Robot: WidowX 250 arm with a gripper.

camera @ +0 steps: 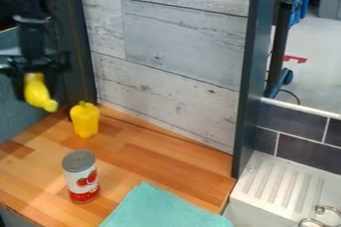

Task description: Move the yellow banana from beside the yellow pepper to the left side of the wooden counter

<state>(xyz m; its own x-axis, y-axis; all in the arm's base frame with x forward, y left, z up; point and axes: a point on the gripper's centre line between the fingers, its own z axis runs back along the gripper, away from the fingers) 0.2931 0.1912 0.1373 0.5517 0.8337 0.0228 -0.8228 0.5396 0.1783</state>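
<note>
My arm comes down into the camera view at the upper left, and my hand (35,77) hangs there with its fingers pointing downward. They are pinching a yellow, squash-shaped thing (39,93) by its upper end; its narrower end slants down and to the right in the view, raised off the wooden surface (150,159). The dark upright post (72,37) is just to the right of my hand in the view, and a blue-grey panel (17,114) is behind and below it, along the surface's left edge.

On the surface, a yellow bell pepper (85,120) stands near the back corner, below and to the right of what I hold. A can with a red and white label (81,177) stands upright nearer the camera, well apart from the pepper, with bare wood between them. A teal cloth (163,208) lies at the near right. Whitewashed boards (166,47) wall off the back edge; past the right edge is a white ribbed drainboard (283,183).
</note>
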